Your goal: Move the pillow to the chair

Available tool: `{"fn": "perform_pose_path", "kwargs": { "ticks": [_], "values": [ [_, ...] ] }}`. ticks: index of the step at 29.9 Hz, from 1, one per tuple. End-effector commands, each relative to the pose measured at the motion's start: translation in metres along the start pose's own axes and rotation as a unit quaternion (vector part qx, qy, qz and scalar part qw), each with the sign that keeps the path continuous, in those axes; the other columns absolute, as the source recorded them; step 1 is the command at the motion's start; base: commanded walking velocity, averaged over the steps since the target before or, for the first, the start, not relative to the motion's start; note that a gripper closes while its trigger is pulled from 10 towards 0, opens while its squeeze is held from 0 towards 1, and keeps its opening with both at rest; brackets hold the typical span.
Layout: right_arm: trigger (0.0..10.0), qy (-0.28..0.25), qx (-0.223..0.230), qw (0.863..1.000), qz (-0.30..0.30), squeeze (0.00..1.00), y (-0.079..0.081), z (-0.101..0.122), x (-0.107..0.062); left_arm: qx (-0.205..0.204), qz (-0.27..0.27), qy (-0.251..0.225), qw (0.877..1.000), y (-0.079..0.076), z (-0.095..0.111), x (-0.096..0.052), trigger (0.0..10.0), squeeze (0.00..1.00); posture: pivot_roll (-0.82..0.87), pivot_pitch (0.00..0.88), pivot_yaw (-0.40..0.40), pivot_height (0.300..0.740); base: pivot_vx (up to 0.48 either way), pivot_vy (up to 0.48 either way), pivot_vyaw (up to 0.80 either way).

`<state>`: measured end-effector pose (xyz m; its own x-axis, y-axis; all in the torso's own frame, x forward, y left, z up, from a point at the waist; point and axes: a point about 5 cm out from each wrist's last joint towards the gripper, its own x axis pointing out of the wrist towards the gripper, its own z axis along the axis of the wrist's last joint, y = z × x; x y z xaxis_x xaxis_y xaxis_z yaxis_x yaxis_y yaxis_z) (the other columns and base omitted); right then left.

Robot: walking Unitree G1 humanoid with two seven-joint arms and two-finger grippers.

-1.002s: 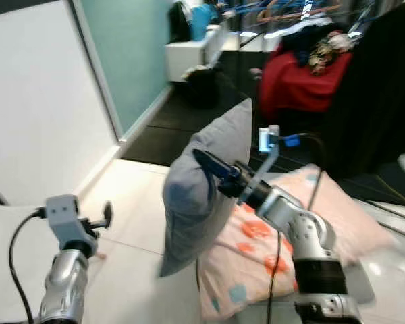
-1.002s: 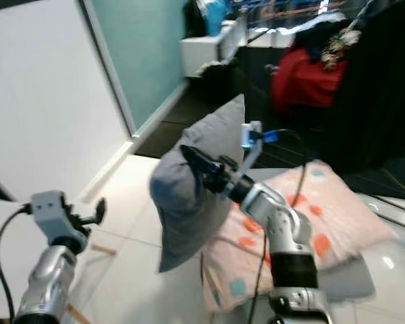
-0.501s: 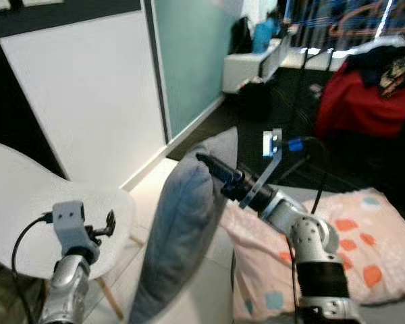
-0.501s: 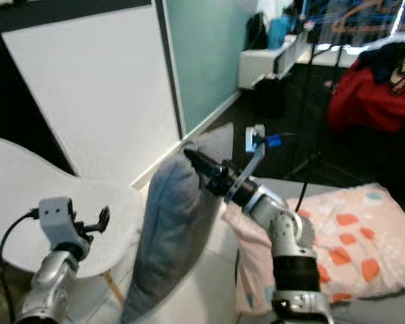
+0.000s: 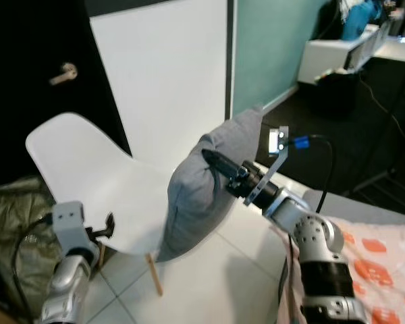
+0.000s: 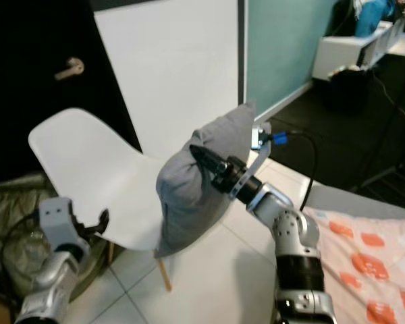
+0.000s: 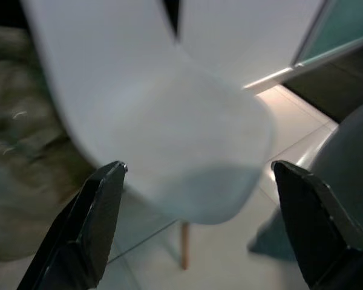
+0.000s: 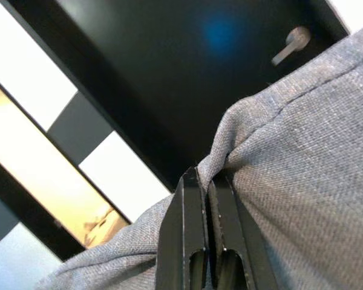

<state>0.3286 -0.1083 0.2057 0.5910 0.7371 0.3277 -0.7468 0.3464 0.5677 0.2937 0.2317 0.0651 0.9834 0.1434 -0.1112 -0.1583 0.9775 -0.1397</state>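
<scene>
The job is about half done: the gray pillow (image 5: pixel 202 185) is up in the air and is not sitting on the white chair (image 5: pixel 88 182) yet, so it seems it needs to be carried over the seat and let go. The right gripper (image 5: pixel 212 162) is pinching the pillow's top edge tight, and the pillow is hanging down from it, just beside the chair seat. The left gripper (image 7: pixel 199 226) is waiting low with its fingers wide apart, holding nothing.

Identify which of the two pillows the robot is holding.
The grey pillow, pinched by the right gripper and hanging beside the white chair; the pink pillow with orange patches lies untouched.
</scene>
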Motion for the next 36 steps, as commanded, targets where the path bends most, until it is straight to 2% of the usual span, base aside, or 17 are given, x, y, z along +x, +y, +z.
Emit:
{"fn": "perform_pose_path", "kwargs": {
  "ticks": [1, 6, 9, 14, 21, 23, 24, 29, 36],
  "values": [
    [10.0, -0.014, -0.009, 0.999, 0.045, 0.0, 0.015, 0.006, 0.011, 0.003, 0.003, 0.003, 1.0, 0.004, -0.001, -0.002, 10.0, 0.0, -0.12, 0.043, 0.012, 0.74, 0.0, 0.0, 0.8],
    [10.0, -0.015, -0.008, 0.999, 0.044, 0.0, 0.014, 0.005, 0.011, 0.015, -0.012, -0.001, 1.0, -0.001, 0.0, -0.003, 10.0, 0.0, -0.12, 0.045, 0.013, 0.74, 0.0, 0.0, 0.8],
    [10.0, -0.016, -0.006, 0.999, 0.041, 0.0, 0.013, 0.004, 0.01, -0.004, -0.032, 0.006, 0.999, -0.008, -0.001, -0.005, 10.0, 0.0, -0.12, 0.045, 0.011, 0.74, 0.0, 0.0, 0.8],
    [10.0, -0.018, -0.005, 0.999, 0.035, 0.0, 0.012, 0.004, 0.011, -0.032, -0.039, 0.014, 0.999, -0.011, -0.003, -0.006, 10.0, 0.0, -0.12, 0.046, 0.011, 0.74, 0.0, 0.0, 0.8],
    [10.0, -0.024, -0.005, 1.0, 0.009, 0.0, 0.007, 0.004, 0.012, -0.013, -0.043, 0.018, 0.999, -0.013, -0.005, -0.007, 10.0, 0.0, -0.12, 0.046, 0.01, 0.74, 0.0, 0.0, 0.8],
    [10.0, -0.025, -0.003, 1.0, -0.004, 0.0, 0.004, 0.004, 0.013, -0.011, -0.044, 0.019, 0.999, -0.012, -0.004, -0.007, 10.0, 0.0, -0.12, 0.046, 0.01, 0.74, 0.0, 0.0, 0.0],
    [10.0, -0.028, -0.001, 0.999, -0.024, 0.0, -0.001, 0.005, 0.013, -0.031, -0.045, 0.023, 0.998, -0.013, -0.005, -0.009, 10.0, 0.0, -0.12, 0.047, 0.011, 0.74, 0.0, -0.465, 0.0],
    [10.0, -0.028, -0.001, 0.999, -0.028, 0.0, -0.002, 0.005, 0.013, -0.037, -0.049, 0.027, 0.998, -0.014, -0.004, -0.009, 10.0, 0.0, -0.12, 0.046, 0.009, 0.74, 0.0, -0.468, 0.0],
    [10.0, -0.022, -0.003, 0.999, -0.034, 0.0, -0.003, 0.004, 0.013, -0.03, -0.038, 0.021, 0.999, -0.014, -0.002, -0.006, 10.0, 0.0, -0.12, 0.04, 0.007, 0.74, 0.0, 0.0, 0.0]
  ]
}}
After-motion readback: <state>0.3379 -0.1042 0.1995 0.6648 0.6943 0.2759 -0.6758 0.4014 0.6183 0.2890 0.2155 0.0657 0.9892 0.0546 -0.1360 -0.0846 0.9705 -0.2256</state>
